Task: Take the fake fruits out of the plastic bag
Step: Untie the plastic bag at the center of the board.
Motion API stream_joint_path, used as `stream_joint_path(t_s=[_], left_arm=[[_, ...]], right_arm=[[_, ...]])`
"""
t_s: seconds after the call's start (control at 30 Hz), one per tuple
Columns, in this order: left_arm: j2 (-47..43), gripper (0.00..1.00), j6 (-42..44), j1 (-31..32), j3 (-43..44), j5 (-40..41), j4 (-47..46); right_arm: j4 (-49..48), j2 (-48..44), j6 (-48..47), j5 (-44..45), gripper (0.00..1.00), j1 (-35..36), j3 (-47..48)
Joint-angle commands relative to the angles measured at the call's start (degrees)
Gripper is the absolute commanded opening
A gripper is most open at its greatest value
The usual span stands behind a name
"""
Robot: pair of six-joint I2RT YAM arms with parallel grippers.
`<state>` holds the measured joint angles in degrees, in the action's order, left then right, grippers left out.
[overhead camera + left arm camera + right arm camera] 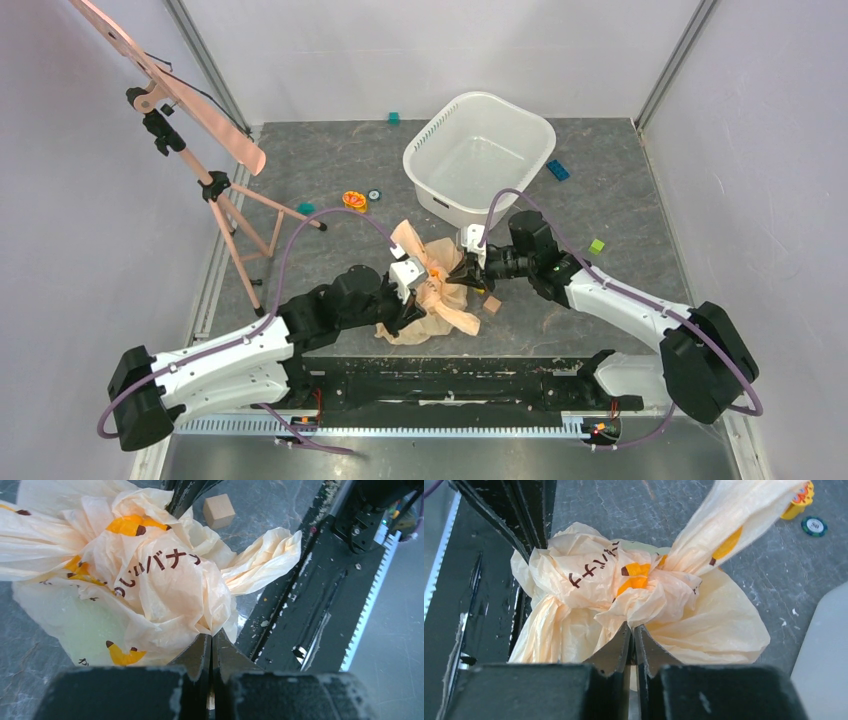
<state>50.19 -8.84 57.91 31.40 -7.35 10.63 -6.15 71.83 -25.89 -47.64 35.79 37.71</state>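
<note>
In the top view, the plastic bag (437, 297) lies bunched on the table just in front of the white tub (417, 152), on the tub's near side. The left gripper (408, 308) meets it on the side away from the tub, and the right gripper (463, 272) on the side nearer the tub. A wooden cube (492, 303) sits just beside the bag, also on the tub's near side.

In the left wrist view, the tub is out of sight. The left fingers (197, 655) are pressed together with a fold of film caught between them, so we read this gripper as clamped on the bag. A pale green shape (82, 625) shows through the film. We take it for one of the fake fruits; the others are hidden.

In the right wrist view, a corner of the tub shows at the lower right. The right fingers (616, 650) are closed on the bag's gathered top.

We judge the step in hand to be opening the bag, with no fruit out yet. The next move calls for drawing the two pinches apart, one toward the tub and one away from it. It should be done gently, since thin film can slip or tear.
</note>
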Motion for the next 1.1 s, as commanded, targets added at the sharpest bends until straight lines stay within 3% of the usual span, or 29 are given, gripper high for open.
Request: stream_joint_path(t_s=[0.0,0.37,1.07], left_arm=[[-2.6,0.02,-0.4,0.3,-0.7,5.7,-0.9],[-9.6,0.02,-8.2,0.3,-2.2,21.8,1.7],[-16.0,0.02,-15.2,0.2,-5.9,34.3,7.4]], right_arm=[[-4.6,-1.4,7.6,6.5,0.00,0.3,1.6],[-11.3,-17.1,29.9,31.9,0.00,0.3,-7.8],[10.9,-34.9,51.8,72.4,0.00,0.2,-16.2]])
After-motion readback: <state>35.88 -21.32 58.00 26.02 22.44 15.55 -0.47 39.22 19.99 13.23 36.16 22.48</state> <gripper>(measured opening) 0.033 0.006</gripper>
